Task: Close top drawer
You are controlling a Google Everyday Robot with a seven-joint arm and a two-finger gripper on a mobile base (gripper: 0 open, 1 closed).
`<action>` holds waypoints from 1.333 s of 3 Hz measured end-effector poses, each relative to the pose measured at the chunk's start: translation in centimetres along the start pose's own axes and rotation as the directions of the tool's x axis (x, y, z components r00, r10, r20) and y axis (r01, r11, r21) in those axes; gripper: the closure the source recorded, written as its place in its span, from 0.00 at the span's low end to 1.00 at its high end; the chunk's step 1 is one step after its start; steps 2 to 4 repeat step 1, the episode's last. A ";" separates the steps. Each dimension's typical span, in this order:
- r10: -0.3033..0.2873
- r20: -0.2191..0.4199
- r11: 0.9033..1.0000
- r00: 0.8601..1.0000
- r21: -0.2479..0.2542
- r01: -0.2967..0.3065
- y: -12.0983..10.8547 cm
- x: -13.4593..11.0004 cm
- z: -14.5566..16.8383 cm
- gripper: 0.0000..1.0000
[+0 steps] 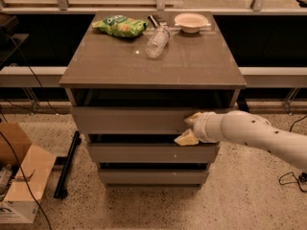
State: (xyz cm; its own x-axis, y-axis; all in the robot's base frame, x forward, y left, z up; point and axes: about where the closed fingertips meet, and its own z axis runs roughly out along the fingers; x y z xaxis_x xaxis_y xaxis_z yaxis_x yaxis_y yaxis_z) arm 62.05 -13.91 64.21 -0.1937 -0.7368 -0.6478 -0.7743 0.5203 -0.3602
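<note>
The top drawer [129,120] is a wide grey box with a flat, handleless front. It stands a little way out from the cabinet, with a dark gap showing under the tabletop [120,66]. My gripper [190,128] is at the right part of the drawer's front panel, on the end of my white arm [254,133], which reaches in from the right. Its two yellowish fingers [186,139] are spread apart, one above the other, against the panel and hold nothing. Two narrower grey drawer fronts [153,153] sit below.
On the tabletop lie a green snack bag [120,26], a clear plastic bottle [157,41] on its side and a white bowl [191,21]. A cardboard box [21,176] and a black bar [67,164] are on the floor at left. Cables lie at right [290,178].
</note>
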 end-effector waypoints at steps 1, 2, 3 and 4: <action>0.000 0.008 1.000 1.000 0.005 0.000 -0.2 -0.2 0.2 0.00; 0.000 0.008 1.000 1.000 0.005 0.000 -0.2 -0.2 0.2 0.00; 0.000 0.008 1.000 1.000 0.005 0.000 -0.2 -0.2 0.2 0.00; 0.000 0.008 1.000 1.000 0.005 0.000 -0.2 -0.2 0.2 0.00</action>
